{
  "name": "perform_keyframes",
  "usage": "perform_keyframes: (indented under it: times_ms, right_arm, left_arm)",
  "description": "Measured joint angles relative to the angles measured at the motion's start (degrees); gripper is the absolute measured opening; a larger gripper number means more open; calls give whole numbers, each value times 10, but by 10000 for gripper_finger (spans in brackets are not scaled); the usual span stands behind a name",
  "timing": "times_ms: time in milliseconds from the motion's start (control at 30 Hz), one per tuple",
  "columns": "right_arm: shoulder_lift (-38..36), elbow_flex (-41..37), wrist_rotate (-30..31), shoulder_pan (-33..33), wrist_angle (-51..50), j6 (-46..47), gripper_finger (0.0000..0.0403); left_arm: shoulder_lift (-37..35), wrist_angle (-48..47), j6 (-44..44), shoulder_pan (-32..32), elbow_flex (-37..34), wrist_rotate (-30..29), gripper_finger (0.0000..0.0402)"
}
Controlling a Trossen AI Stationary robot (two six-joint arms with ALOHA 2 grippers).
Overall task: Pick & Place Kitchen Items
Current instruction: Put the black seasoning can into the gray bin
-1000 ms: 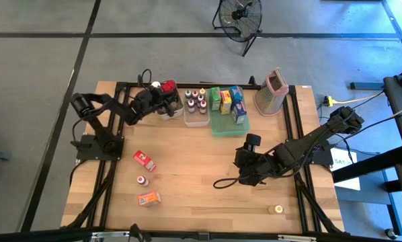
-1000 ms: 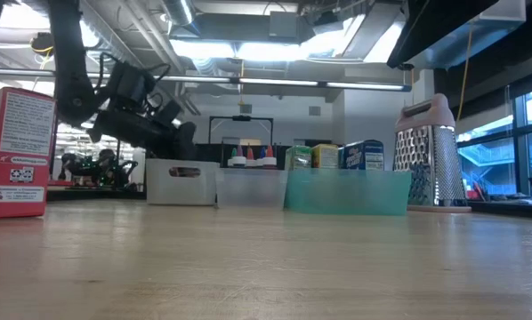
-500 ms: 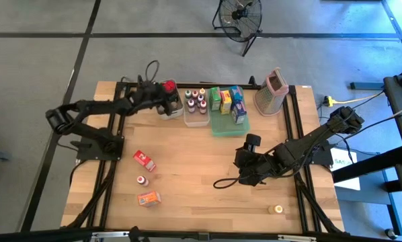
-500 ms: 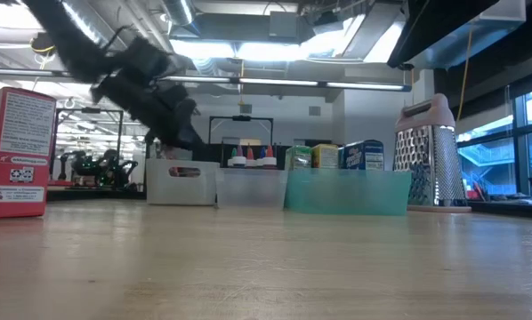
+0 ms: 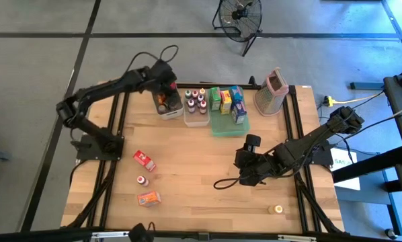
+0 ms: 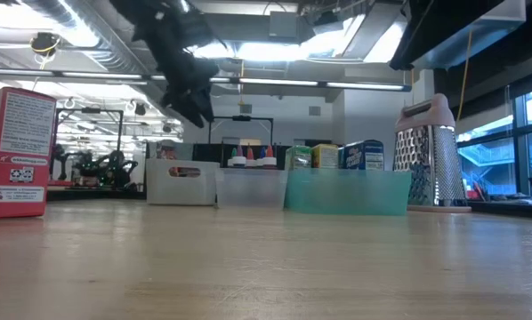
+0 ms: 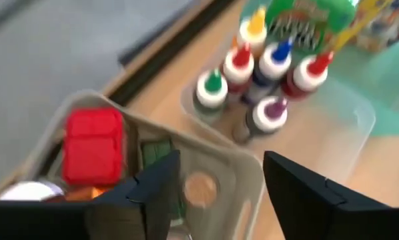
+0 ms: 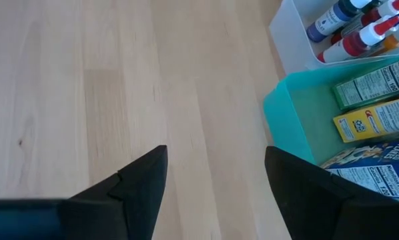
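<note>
My left gripper (image 5: pixel 166 75) (image 7: pixel 219 180) hangs open and holds nothing, above the grey-white bin (image 5: pixel 167 106) at the table's far edge. A red-topped item (image 7: pixel 93 143) and other small groceries lie in that bin. A clear bin (image 5: pixel 195 106) holds small bottles with coloured caps (image 7: pixel 266 87), and a green tray (image 5: pixel 229 114) holds upright boxes. Loose on the wood lie a red box (image 5: pixel 144 160), a small bottle (image 5: pixel 142 180), an orange packet (image 5: pixel 148 197) and a small jar (image 5: pixel 277 209). My right gripper (image 5: pixel 240 171) (image 8: pixel 216 180) waits open above bare wood, right of the table's middle.
A metal box grater with a pink top (image 5: pixel 271 91) stands at the far right beside the tray. A black cable loop (image 5: pixel 224 183) lies by the right gripper. In the low view the red box (image 6: pixel 12 151) stands close at the left. Bare wood spans the table's middle.
My left gripper has risen from the grey-white bin's mouth to well above it and has tipped to point more steeply down. The red-topped item stays in the bin.
</note>
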Motion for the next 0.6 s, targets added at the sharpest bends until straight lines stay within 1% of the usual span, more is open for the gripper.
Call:
perform_keyframes:
  times_ms: [67, 133, 267, 400, 600]
  right_arm:
    - [0, 0, 0, 0, -1, 0, 253]
    - [0, 0, -2, 0, -1, 1, 253]
    - [0, 0, -9, 0, -1, 2, 253]
    - [0, 0, -10, 0, -1, 2, 254]
    - [0, 0, -11, 0, -1, 2, 254]
  left_arm:
    - [34, -57, -1, 0, 40, 8, 218]
    - [70, -102, 2, 0, 73, -2, 223]
    - [135, -133, 5, 1, 120, -2, 223]
    - [181, -144, 27, 3, 149, 1, 220]
    - [219, -175, 23, 12, 169, 14, 220]
